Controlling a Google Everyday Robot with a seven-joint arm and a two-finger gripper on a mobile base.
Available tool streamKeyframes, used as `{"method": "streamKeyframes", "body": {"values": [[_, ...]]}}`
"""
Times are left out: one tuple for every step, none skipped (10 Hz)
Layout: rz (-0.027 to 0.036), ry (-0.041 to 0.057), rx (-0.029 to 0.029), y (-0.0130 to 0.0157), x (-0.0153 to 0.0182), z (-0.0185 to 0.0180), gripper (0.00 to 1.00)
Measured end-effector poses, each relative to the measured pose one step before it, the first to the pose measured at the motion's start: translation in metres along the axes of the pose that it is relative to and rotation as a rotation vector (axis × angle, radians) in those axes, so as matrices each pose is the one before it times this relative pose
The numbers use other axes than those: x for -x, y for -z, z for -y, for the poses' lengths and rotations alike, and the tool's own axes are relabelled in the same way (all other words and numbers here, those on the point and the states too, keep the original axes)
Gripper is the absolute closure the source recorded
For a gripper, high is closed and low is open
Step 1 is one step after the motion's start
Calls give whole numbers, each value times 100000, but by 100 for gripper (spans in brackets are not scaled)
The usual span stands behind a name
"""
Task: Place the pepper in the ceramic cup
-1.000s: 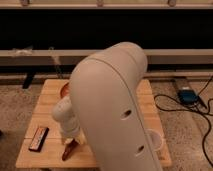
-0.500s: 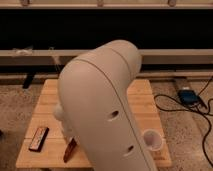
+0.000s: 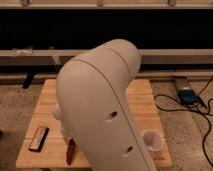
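The dark red pepper (image 3: 70, 150) lies on the wooden table (image 3: 145, 107) near its front edge, just left of my arm. The white ceramic cup (image 3: 152, 139) stands at the table's front right. My big white arm (image 3: 105, 105) fills the middle of the view. The gripper (image 3: 64, 131) sits low behind the arm's left edge, right above the pepper, and is mostly hidden.
A flat black-and-red device (image 3: 38, 138) lies at the table's front left. A blue box (image 3: 187, 95) with black cables lies on the floor to the right. A long rail runs behind the table.
My arm has stayed in about the same place in the view. The pepper still lies on the table, in about the same place as one second ago.
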State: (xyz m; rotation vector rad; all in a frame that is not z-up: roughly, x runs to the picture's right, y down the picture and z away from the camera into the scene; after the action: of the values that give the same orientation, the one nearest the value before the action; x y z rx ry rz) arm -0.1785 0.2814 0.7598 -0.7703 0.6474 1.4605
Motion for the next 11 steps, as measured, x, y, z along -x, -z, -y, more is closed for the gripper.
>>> {"method": "streamKeyframes", "body": {"values": [[706,1290,964,415,-145,-273,100],[725,1082,917,425,-90,-202,100],[1307,1947,1971,922,-98,-292,100],[1318,1718,1784,1006,63,-217,100],[1387,1918,1852,1002,193,-325,100],[1271,2276,1197,1178,229,-179,100],[1920,2672,1756,1752,536,-196,100],[1106,1932,1142,1091,481,-85,100],[1893,4866,1809,2005,1077,99,100],[1014,3335,1046,1247,749,169,100],[1446,4555,1385,1649,1003,203,100]]}}
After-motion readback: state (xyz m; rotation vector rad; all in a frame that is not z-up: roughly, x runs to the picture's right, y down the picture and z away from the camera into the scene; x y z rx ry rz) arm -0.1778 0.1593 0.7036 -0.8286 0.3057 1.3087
